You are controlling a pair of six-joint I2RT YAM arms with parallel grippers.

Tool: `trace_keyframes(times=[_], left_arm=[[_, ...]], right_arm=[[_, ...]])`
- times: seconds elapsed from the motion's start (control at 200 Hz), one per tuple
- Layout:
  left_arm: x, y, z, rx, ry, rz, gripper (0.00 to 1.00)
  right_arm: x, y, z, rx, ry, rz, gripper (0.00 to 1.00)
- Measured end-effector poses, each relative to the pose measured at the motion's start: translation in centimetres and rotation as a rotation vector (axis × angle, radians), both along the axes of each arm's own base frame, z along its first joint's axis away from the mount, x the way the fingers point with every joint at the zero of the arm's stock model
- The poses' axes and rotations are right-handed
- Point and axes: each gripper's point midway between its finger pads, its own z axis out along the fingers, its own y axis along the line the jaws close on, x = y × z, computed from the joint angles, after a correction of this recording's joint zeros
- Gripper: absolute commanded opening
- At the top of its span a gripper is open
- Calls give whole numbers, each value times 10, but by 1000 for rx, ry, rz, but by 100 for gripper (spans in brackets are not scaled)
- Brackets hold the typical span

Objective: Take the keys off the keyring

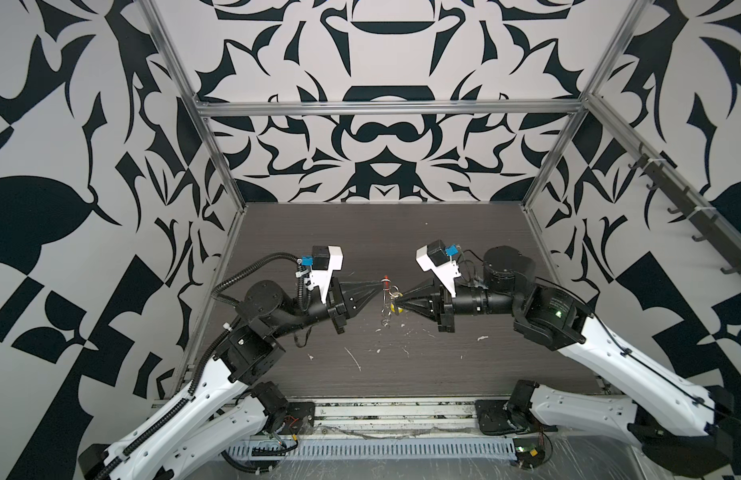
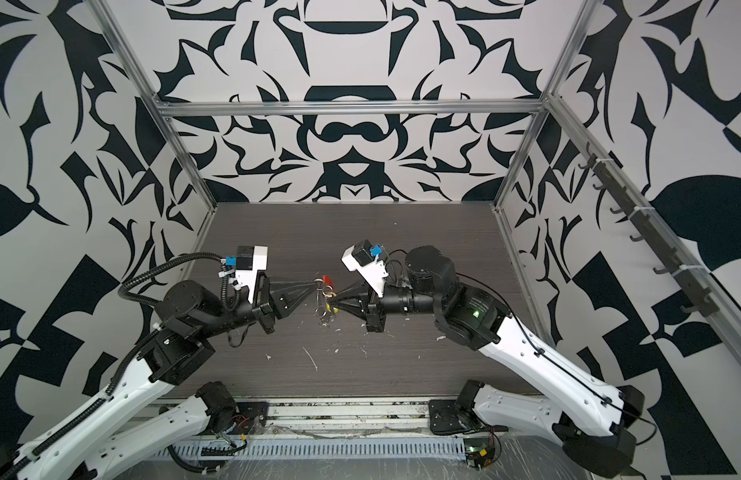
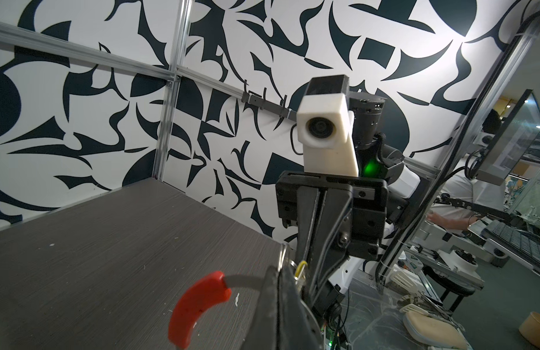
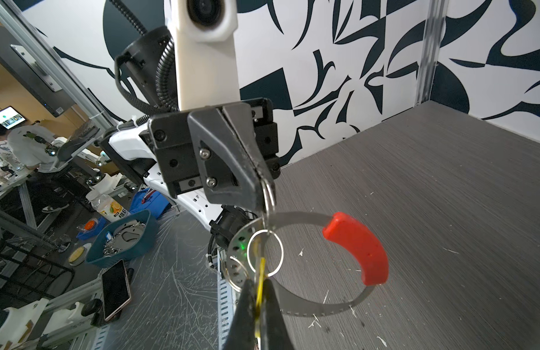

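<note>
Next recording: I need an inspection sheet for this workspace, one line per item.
Surface: dark wood-grain tabletop.
Job's things: keyring held up between the grippers, red sleeve on it; yellow-tagged key appears still hooked on; green-tagged key not made out.
Clutter: white flecks scattered on the tabletop.
Grippers: left gripper shut on a wire ring of the keyring; right gripper shut on the yellow-tagged key.
Cables: black corrugated conduit along the left arm.
Surroundings: patterned walls, aluminium frame, hook rail.

keyring (image 1: 386, 280) over table (image 1: 360, 232), between left hand (image 1: 380, 284) and right hand (image 1: 402, 305)
</note>
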Motion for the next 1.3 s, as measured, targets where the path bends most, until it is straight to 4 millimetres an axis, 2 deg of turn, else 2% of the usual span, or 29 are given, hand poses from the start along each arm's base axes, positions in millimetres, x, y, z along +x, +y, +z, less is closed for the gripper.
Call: trace_keyframes(times=[0.275,0.79,1.3], left_arm=[[-3,4,3,-1,-35,9,0],[-4,3,-15,64,11,3,0],[-8,-6,-8,71,52,-57,0]], right_arm=[[-1,2,2,20,22,7,0],[8,-8,-2,-24,20,-30,0],[14,-17,15,-109,-106,-45,0]])
